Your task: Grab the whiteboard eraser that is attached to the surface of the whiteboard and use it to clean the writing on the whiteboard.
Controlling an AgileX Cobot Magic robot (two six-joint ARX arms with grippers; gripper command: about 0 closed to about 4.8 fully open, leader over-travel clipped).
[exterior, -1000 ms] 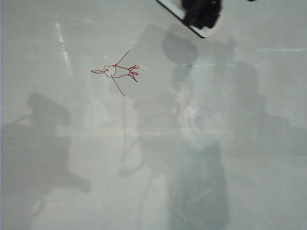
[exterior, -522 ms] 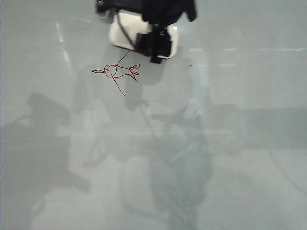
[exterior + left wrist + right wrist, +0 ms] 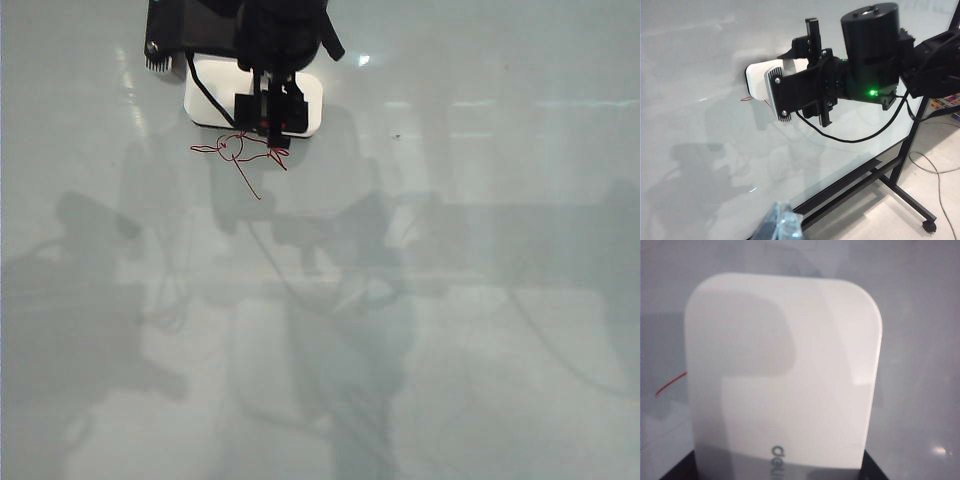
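1. A large glossy pale grey whiteboard (image 3: 480, 300) fills the exterior view; soft grey shadows and faint reflections are spread across it. No containers are seen.

2. The whiteboard eraser (image 3: 300, 100), a white block with rounded corners, is found at the upper left of centre in the exterior view, flat against the board. Its long axis is laid across the frame, left to right.

3. The right gripper (image 3: 268, 112), black, is seen at the top of the exterior view, reaching down over the eraser's middle. The eraser is clamped between its fingers across the short side, so the jaws are held wide by the block.

4. The writing (image 3: 240, 152), a thin red stick-figure doodle with a small circle and crossing lines, lies just below the eraser. Its upper strokes are touched or covered by the eraser's lower edge and the gripper tip.

5. In the right wrist view the eraser (image 3: 785, 370) fills most of the frame, its glossy top facing the camera and grey lettering near the bottom edge. A short red stroke (image 3: 670, 385) of the writing shows at the left edge.

6. In the left wrist view the right arm is seen holding the eraser (image 3: 757, 80) against the upright board (image 3: 695, 125), which stands on a black wheeled frame (image 3: 900, 185).

7. The left gripper (image 3: 782, 227) shows only as a blurred tip at the bottom edge, well away from the eraser; it is closed.
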